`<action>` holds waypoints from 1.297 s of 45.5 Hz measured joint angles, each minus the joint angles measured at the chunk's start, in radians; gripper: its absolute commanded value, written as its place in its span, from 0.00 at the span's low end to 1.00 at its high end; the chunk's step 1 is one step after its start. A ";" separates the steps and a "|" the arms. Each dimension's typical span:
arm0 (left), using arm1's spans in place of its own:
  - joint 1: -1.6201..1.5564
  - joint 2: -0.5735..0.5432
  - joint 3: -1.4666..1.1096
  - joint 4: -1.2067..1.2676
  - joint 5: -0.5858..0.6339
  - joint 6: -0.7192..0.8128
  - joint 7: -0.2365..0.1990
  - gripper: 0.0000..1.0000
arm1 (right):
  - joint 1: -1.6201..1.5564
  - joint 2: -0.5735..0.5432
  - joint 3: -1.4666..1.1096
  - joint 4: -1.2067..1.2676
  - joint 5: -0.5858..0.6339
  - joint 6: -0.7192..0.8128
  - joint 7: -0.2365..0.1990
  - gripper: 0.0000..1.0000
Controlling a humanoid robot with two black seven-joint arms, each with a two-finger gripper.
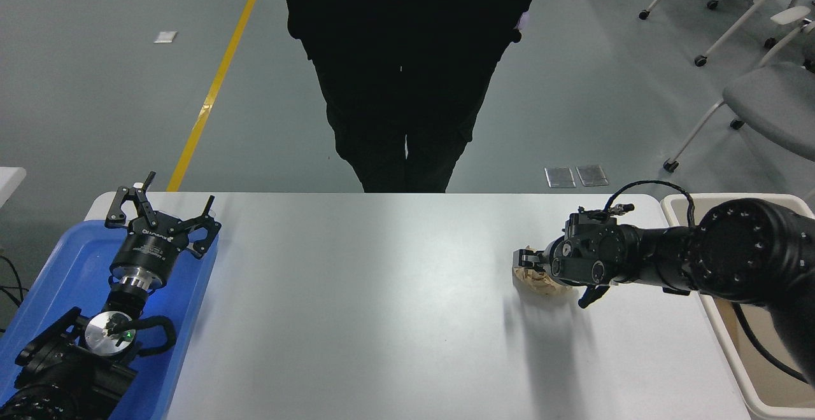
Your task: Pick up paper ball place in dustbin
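Observation:
The tan, crumpled paper ball (532, 279) lies on the white table (382, 305) toward its right side. My right gripper (552, 277) has come down from the right right over the ball and is open, with one finger at the ball's far left and the other at its near right. The gripper body hides most of the ball. The cream-beige dustbin (718, 337) stands just off the table's right edge, partly hidden behind my right arm. My left gripper (162, 215) is parked open over the blue tray (57, 261) at the lower left.
A person in black clothes (407, 57) stands at the table's far edge, in the middle. Office chairs (758, 89) stand on the floor at the upper right. A yellow line (216, 83) runs across the floor at the left.

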 measured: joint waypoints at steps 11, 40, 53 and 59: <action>0.000 0.000 0.000 0.000 0.000 0.000 0.000 0.99 | -0.046 0.001 0.016 -0.046 0.001 -0.001 0.001 0.92; 0.000 0.000 0.000 0.000 0.000 0.000 0.000 0.99 | -0.113 0.001 0.078 -0.078 0.016 -0.002 -0.005 0.15; 0.000 0.000 0.000 0.000 0.000 0.000 0.000 0.99 | -0.108 0.001 0.100 -0.075 0.100 -0.002 -0.010 0.00; 0.000 0.000 0.000 0.000 0.000 0.000 0.000 0.99 | -0.100 0.001 0.105 -0.067 0.114 -0.002 -0.011 0.00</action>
